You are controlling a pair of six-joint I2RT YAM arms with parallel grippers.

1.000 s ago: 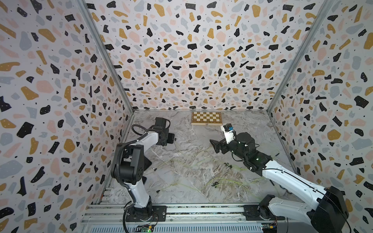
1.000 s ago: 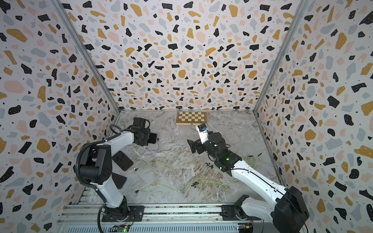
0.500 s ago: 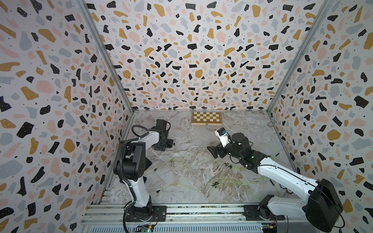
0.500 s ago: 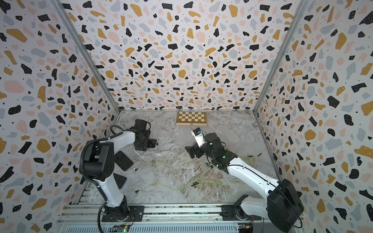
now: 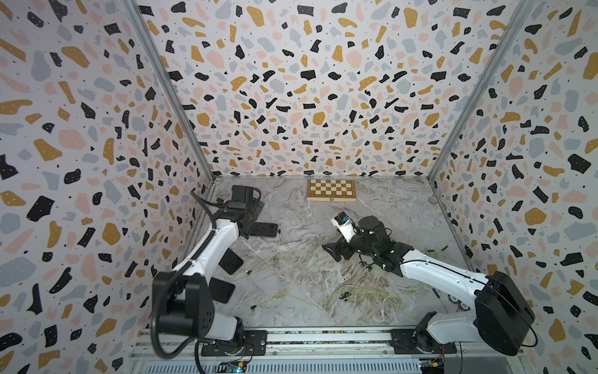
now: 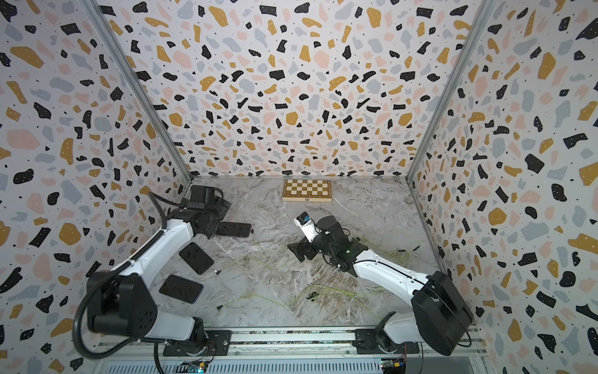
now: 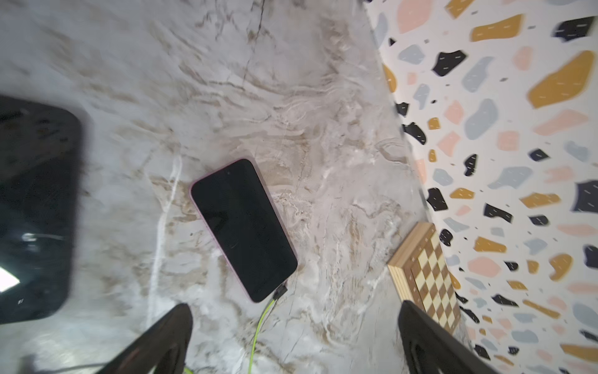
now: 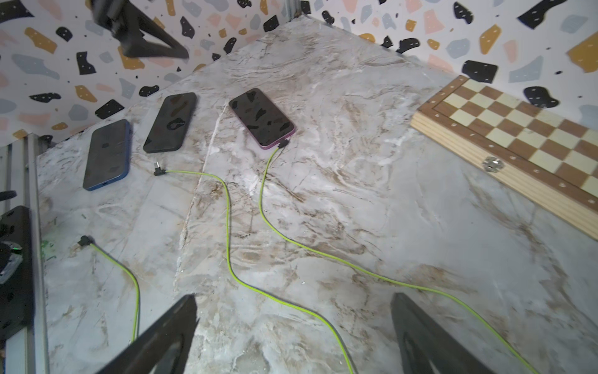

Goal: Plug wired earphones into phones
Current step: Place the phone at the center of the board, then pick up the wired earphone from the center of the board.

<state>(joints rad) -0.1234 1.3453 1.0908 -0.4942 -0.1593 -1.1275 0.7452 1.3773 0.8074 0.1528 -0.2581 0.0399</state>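
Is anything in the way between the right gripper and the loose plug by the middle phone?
Nothing visible does. Between the open right gripper and the loose plug lie only bare table and that plug's own green cable. The plug rests just off the middle phone.

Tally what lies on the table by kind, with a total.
Phones: 3 – pink-edged phone, black phone, blue-edged phone
Charging cables: 3 – plugged-in cable, loose cable, second loose cable
Chessboard box: 1
Total: 7
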